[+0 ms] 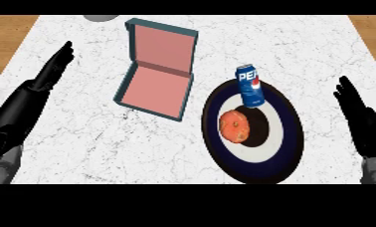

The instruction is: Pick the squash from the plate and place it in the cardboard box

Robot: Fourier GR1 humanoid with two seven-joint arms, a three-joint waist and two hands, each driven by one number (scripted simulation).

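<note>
Nothing grasped yet, so start with the reach for the squash [235, 125], lying round and orange on the plate [292, 121], at about 9 o'clock of its dark centre. Judged best taken with the right hand [354, 111], resting open, fingers straight and holding nothing, at 3 o'clock of the desk [81, 136]; nearer the plate than the left hand [50, 74], likewise open, straight-fingered and empty, at 9 o'clock of the desk. Come down from above rather than sweeping in low, keeping clear of the blue Pepsi can [249, 85] at 12 o'clock on the plate, just beside the squash. Curl fingers and thumb round the widest part, since so round a thing probably rolls if nudged from 1 side. Lift straight up before carrying toward 10 o'clock, so as not to clip the can or the plate's rim. As for containers: 2 things on the plate, squash and can, nothing else seen. Cardboard box [154, 91] near the plate, at its 10 o'clock, open, lid propped up along the 12 o'clock side, pink inside, with nothing visible in it. Aim for the flat lower tray, not the raised lid, and let go low. Grey rounded thing [101, 17] at the desk's 12 o'clock edge, cut off, cannot tell what.
</note>
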